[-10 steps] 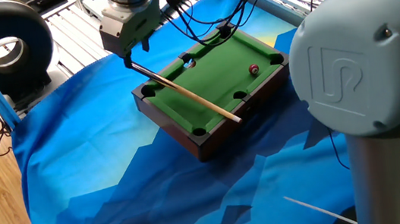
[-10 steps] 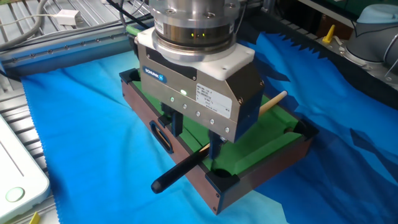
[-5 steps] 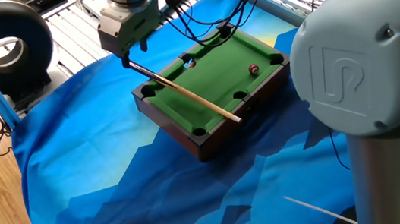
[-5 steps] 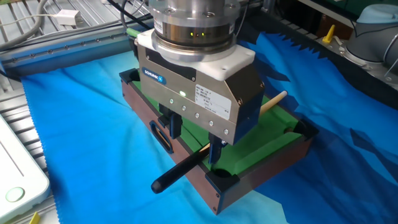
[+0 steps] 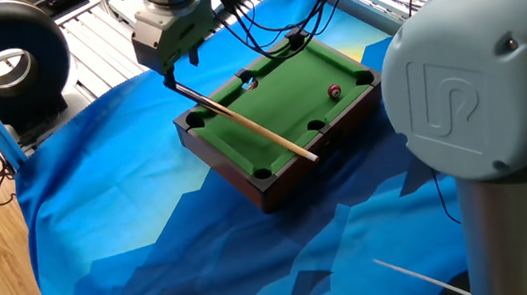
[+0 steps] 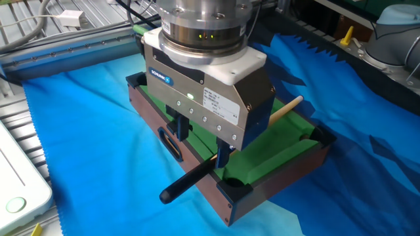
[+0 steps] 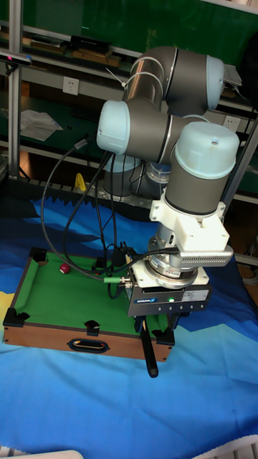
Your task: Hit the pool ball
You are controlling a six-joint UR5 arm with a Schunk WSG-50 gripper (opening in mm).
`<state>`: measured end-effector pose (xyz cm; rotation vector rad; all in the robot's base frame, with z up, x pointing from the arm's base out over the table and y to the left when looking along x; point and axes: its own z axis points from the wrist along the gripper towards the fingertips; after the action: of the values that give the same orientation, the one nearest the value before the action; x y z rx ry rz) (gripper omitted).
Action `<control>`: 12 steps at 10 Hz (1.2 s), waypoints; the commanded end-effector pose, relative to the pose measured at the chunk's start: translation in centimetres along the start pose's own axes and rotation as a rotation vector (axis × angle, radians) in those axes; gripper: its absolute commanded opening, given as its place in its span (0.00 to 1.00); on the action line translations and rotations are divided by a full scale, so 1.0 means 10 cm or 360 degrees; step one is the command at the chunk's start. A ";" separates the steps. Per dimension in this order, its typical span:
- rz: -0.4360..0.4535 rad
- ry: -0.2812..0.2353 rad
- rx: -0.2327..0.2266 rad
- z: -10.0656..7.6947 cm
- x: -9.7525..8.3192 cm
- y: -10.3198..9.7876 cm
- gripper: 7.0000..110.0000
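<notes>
One small pool table (image 5: 334, 63) stood on the blue cloth (image 5: 122, 225), with one red pool ball (image 5: 334, 90) on its green felt, near a far corner pocket and well apart from everything else. In the tall fixed view the same ball (image 7: 64, 268) lay close to the left end rail. One cue (image 5: 251, 127) stretched slantwise across the felt, its pale tip end resting at the table's rim. A second, pale ball seemed to sit by a pocket (image 5: 250, 83), too small to be sure of. The single gripper (image 6: 197, 141) had its two fingers well apart by the cue's black butt (image 6: 187, 182), which stuck out past the table's edge. The gripper body hid the felt behind it, ball included, in the other fixed view.
</notes>
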<state>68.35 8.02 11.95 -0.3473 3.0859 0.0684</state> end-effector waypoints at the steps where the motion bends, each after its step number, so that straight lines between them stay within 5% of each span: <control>1: 0.0008 0.0001 -0.0011 -0.01 0.00 0.01 0.57; 8: 0.0015 -0.0017 -0.0024 0.25 -0.12 -0.04 0.57; 12: 0.0143 0.0015 -0.0049 0.42 -0.05 -0.02 0.57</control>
<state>69.35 7.78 8.76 -0.2954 3.0939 0.0816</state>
